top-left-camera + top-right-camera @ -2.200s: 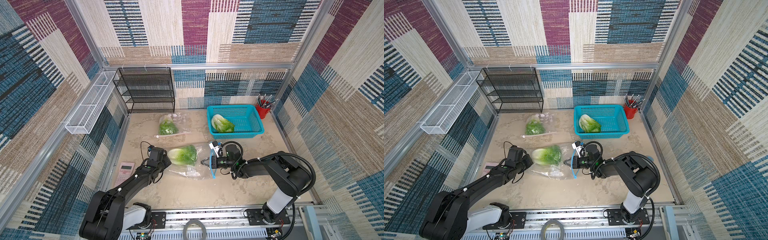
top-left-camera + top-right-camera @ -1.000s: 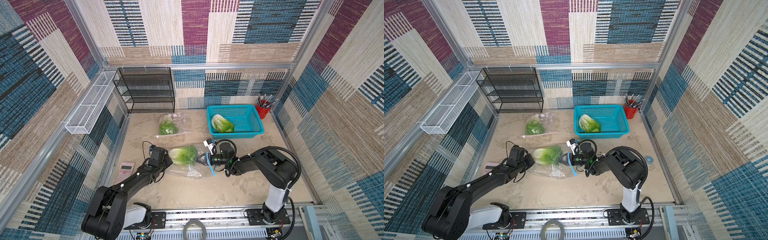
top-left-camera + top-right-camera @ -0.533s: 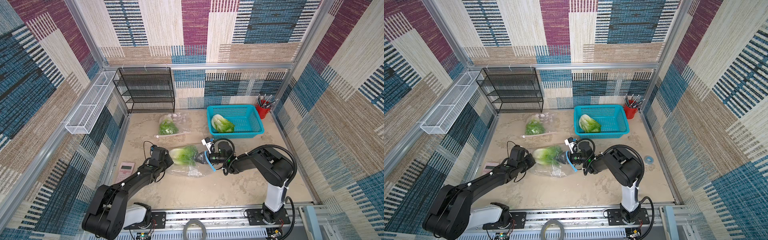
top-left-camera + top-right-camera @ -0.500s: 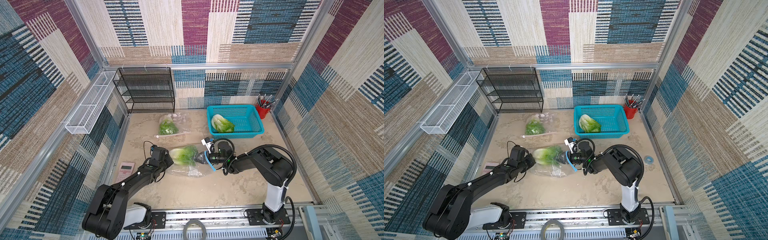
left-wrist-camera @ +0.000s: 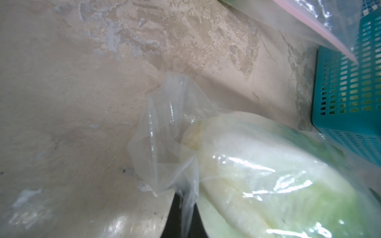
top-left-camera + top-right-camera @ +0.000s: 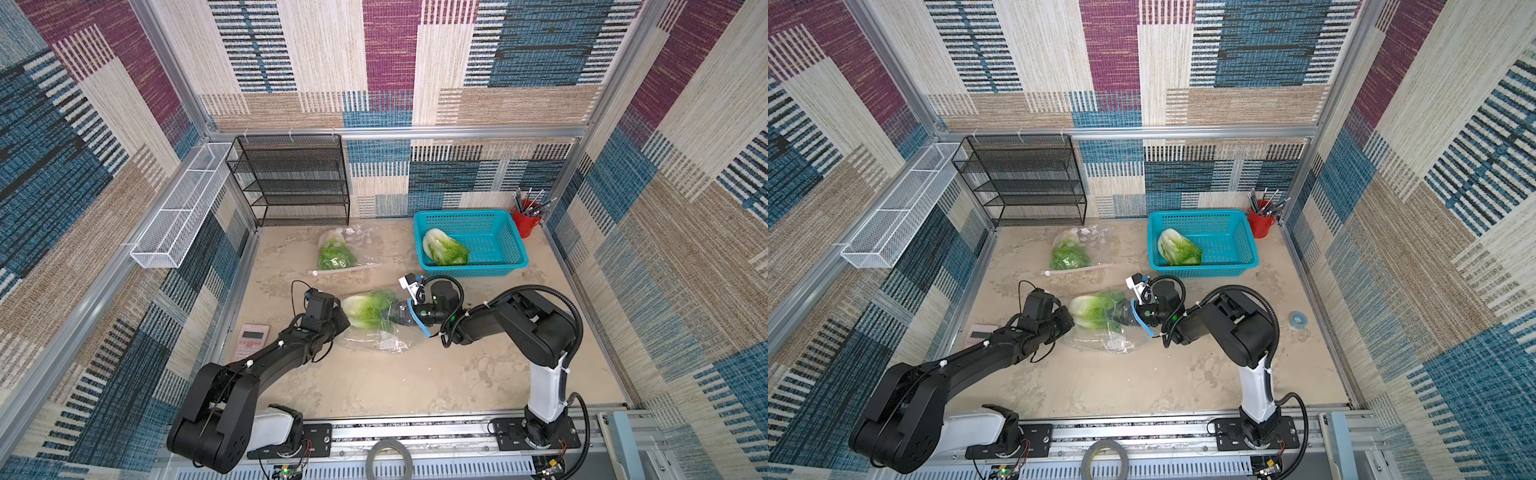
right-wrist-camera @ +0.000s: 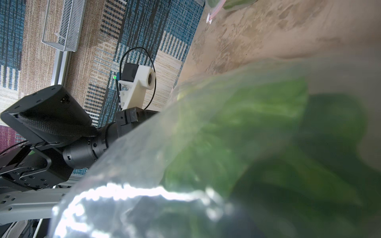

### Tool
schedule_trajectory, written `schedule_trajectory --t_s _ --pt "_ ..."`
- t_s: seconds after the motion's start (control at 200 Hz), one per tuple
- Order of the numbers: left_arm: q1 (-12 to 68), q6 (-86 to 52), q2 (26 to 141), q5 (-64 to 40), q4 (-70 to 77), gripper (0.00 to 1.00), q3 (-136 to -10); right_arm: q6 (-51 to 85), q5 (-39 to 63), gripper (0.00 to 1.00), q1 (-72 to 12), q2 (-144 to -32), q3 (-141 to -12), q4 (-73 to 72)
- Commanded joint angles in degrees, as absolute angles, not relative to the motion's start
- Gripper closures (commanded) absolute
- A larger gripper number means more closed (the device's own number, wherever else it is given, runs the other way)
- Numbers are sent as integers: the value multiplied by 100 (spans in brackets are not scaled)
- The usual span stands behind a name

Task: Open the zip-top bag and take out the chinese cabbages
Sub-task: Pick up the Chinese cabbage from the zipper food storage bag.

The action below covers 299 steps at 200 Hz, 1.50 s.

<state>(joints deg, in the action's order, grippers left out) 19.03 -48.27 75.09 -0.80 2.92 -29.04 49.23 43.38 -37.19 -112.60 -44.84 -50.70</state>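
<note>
A clear zip-top bag [image 6: 384, 343] lies mid-table with a chinese cabbage [image 6: 368, 309] inside, white base toward my left arm. My left gripper [image 6: 341, 323] is shut on the bag's closed end; the left wrist view shows a pinched fold of plastic [image 5: 186, 206] between the fingers, next to the white stalk [image 5: 237, 164]. My right gripper [image 6: 395, 318] is pushed into the bag's mouth at the leafy end. Plastic and green leaves [image 7: 268, 144] fill the right wrist view and hide its fingers. A second bagged cabbage [image 6: 336, 254] lies farther back. Another cabbage [image 6: 442, 249] lies in the teal basket [image 6: 505, 266].
A black mesh rack [image 6: 295, 183] stands at the back left, and a white wire tray [image 6: 183, 208] hangs on the left wall. A red pen cup [image 6: 527, 220] sits beside the basket. There is a pink calculator [image 6: 251, 340] near my left arm and a blue tape roll [image 6: 1298, 319] at the right.
My right gripper has moved left from outside the bag into its mouth, up against the cabbage's leaves. My left gripper has kept its hold on the bag's end.
</note>
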Motion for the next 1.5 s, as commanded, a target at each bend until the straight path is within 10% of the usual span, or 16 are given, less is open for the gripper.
schedule_trajectory --t_s 0.0,0.225,1.493 --pt "1942 -4966 7563 -239 475 100 -2943 5019 4302 58 -3727 -11285 -4518 -5334" --pt "1957 -5006 7414 -98 526 100 -2836 4821 4242 100 -3727 -11078 -4459 -5024" --pt "1954 -5007 6162 1529 -876 100 -2546 3789 4923 100 -3383 -9432 -3616 -3449"
